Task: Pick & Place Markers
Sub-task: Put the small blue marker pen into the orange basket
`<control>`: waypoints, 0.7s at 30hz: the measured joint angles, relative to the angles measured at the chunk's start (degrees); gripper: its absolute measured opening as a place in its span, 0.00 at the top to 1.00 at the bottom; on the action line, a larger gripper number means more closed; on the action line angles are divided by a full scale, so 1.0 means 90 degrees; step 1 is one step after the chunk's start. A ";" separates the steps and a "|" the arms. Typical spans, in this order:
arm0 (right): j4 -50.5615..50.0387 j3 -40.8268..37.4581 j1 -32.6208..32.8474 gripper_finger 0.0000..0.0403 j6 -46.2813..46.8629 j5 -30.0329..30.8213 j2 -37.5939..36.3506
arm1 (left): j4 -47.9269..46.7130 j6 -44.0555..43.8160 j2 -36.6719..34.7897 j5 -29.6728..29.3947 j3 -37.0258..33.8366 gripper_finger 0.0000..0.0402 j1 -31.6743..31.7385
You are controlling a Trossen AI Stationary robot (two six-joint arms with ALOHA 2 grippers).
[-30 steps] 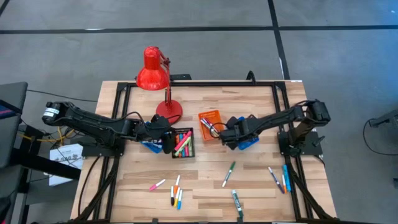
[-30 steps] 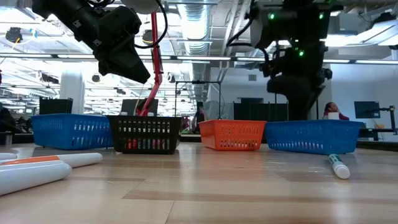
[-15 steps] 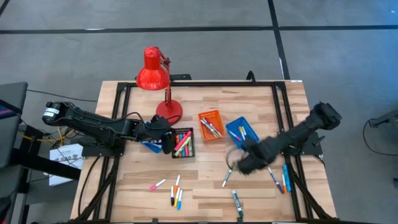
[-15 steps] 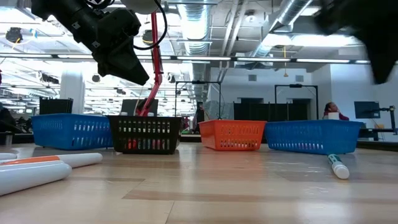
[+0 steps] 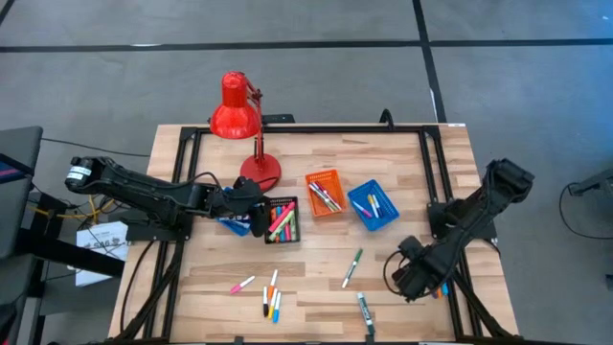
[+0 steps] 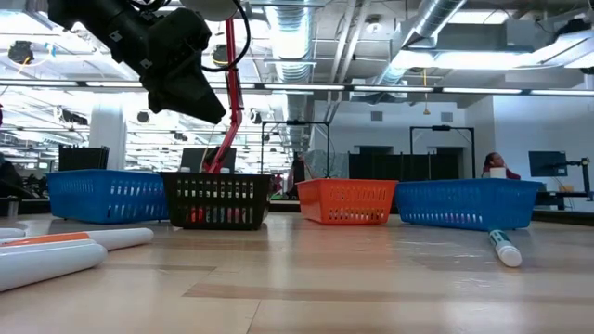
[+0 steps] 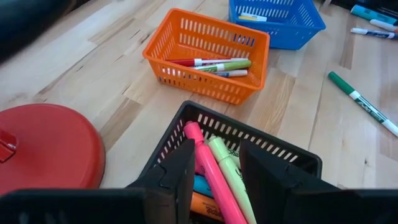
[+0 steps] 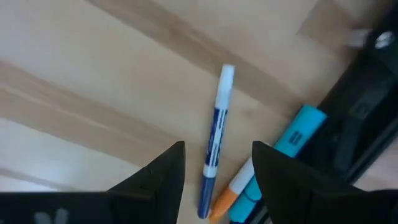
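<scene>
Loose markers lie flat on the wooden table: a green one (image 5: 352, 268), a dark green one (image 5: 365, 311), a small group (image 5: 271, 298) and a pink one (image 5: 241, 285). More fill the black tray (image 5: 282, 220), orange tray (image 5: 325, 192) and blue tray (image 5: 374, 204). My left gripper (image 7: 214, 171) hangs open above the black tray's pink and green markers (image 7: 219, 180). My right gripper (image 8: 214, 174) is open near the table's right near corner, over a blue-and-white marker (image 8: 216, 140) that lies beside a light blue one (image 8: 297, 134) and an orange-tipped one (image 8: 233, 186).
A red desk lamp (image 5: 239, 113) stands on its round base (image 5: 261, 171) at the far side, just behind the trays. Another blue tray (image 5: 233, 224) sits under my left arm. The black table frame (image 5: 450, 244) runs along the right side near my right gripper.
My right gripper has swung away from the blue tray toward the table's near right corner and is now over the markers lying by the frame. The blue tray now shows uncovered. My left arm has kept still.
</scene>
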 joint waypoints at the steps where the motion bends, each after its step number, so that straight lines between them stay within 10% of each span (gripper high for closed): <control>1: 0.0178 -0.0117 0.0028 0.56 0.0018 -0.0045 -0.0021 | 0.0015 0.0000 0.0000 0.0000 0.0000 0.70 0.0000; 14: 0.1831 -0.1612 -0.0106 0.58 -0.0021 -0.0645 -0.0148 | 0.0091 0.0000 0.0000 0.0000 -0.0006 0.70 0.0000; 21: 0.2203 -0.1639 -0.0199 0.80 -0.0023 -0.0635 -0.0132 | 0.0115 0.0030 0.0000 0.0000 -0.0007 0.70 0.0000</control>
